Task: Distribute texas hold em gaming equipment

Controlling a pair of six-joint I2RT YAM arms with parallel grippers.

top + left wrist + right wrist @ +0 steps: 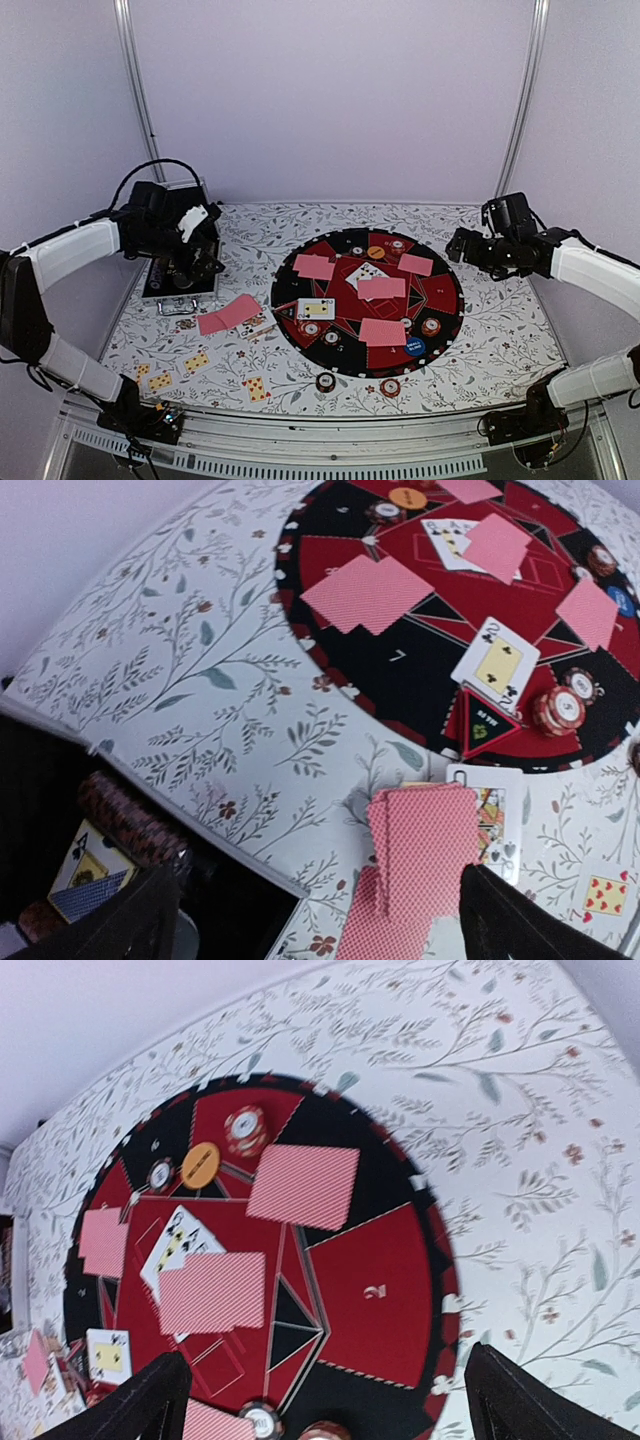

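Observation:
Pink-backed cards (381, 288) lie face down in several spots on the round mat (440, 297), along with face-up cards, poker chips (430, 325), an orange button (376, 252) and a blue button (415, 348). A fanned pink stack (228, 314) lies off the mat's left edge, and the left wrist view shows this stack (425, 850) just ahead of my fingers. My left gripper (198, 265) hangs open and empty over the case (187, 300). My right gripper (465, 245) is open and empty beyond the mat's right rim; in its wrist view a red field marked 2 (375, 1290) lies between its fingers.
The silver case holds rolled chips (130, 815) and a card. Face-up cards (197, 361) lie loose at the front left of the floral cloth. Two chips (331, 381) sit just off the mat's near edge. Metal frame posts stand at the back corners.

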